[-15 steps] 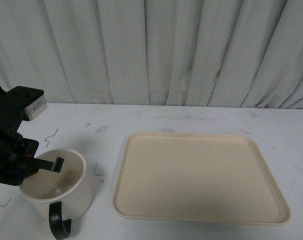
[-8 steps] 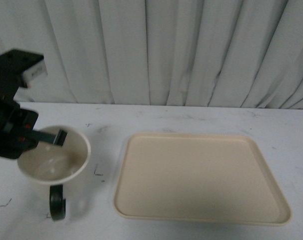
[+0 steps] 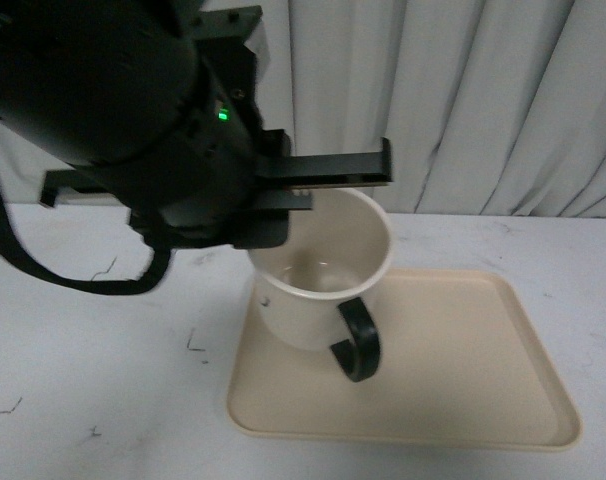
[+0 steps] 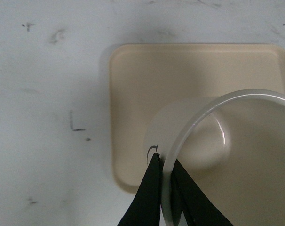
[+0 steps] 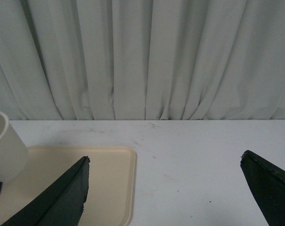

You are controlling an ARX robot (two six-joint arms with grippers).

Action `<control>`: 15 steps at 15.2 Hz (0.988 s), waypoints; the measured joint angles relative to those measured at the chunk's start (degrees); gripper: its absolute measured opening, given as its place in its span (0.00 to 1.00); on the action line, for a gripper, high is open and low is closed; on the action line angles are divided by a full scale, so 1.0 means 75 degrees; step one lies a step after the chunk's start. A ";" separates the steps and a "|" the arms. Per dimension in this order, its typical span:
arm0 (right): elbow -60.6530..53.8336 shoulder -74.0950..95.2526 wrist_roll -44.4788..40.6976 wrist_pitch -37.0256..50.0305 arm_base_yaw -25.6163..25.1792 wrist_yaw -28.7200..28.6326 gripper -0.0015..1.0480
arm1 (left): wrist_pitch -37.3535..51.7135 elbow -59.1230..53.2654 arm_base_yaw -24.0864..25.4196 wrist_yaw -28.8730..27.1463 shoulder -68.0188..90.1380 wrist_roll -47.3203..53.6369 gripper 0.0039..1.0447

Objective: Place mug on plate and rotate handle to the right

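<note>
Across the white tabletop point(image 3: 83, 330), scuffed with dark marks, the large flat beige rectangular plate with rounded corners and a low raised rim point(image 3: 483, 350) is seen lying level, with its right half bare. Above its left part, the left gripper point(image 4: 165, 165) is seen clamped on the wall of the wide cream-white mug point(image 3: 318, 280), one black finger inside the rim and one outside. The mug is tilted to the left and is judged to be held clear of the plate, since a shadow is cast on the plate beneath it; contact cannot be ruled out. The right gripper point(image 5: 164, 157) is spread wide, holds nothing and is kept well apart from the mug. The black loop handle point(image 3: 358, 340) is directed toward the robot, with only a slight lean to the right.

Transport to the plate is judged largely done. Lowering, release and turning of the handle to the right are judged outstanding.
</note>
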 joint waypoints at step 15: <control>0.0000 0.0000 0.0000 0.0000 0.0000 0.0003 0.94 | 0.0737 -0.0038 -0.0117 -0.0583 0.1915 -0.4893 0.03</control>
